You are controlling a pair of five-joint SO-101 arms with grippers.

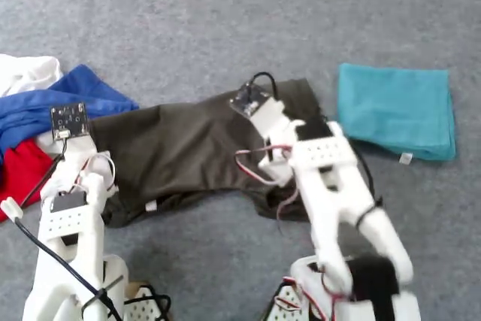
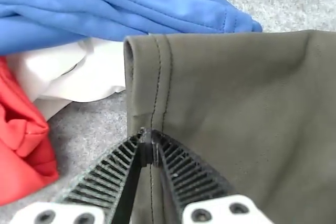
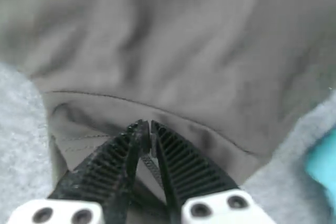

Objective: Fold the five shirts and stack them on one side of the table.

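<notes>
Presently: olive shirt (image 1: 188, 152) lies spread across the middle of the desk (image 1: 188, 28), long axis left to right, surface rumpled. Left tool (image 2: 151, 148) is clenched on its stitched hem (image 2: 157, 77). The ribbed fingers (image 2: 118, 166) meet with the cloth pinched between them, just below a folded corner of that hem. Right tool (image 3: 146, 129) is likewise clamped tight on the olive shirt, its tips pinching a fold beside a seam line (image 3: 173, 116) at the shirt's right end.

Edges. The olive shirt's left edge sits just beside the heap of unfolded shirts. Blue shirt (image 1: 75, 99) touches it at the far-left corner, white shirt (image 1: 26, 73) lies at the desk's left edge, and red shirt (image 1: 19, 174) is nearest the left arm (image 1: 71, 223). In the left wrist view, grey desk shows in a small gap between the hem, the white cloth and the red cloth. The olive shirt's right edge lies under the right arm (image 1: 331, 186); whether it is flat there cannot be told.

Teal shirt (image 1: 394, 110) lies folded to a neat rectangle at the right side of the desk, apart from the olive shirt, with a narrow strip of grey between them. A small white tag (image 1: 406, 158) shows at its near edge.

Room. Grey desk surface shows in a wide band along the far side beyond all the shirts, and in a narrower patch at the near edge between the two arms.
</notes>
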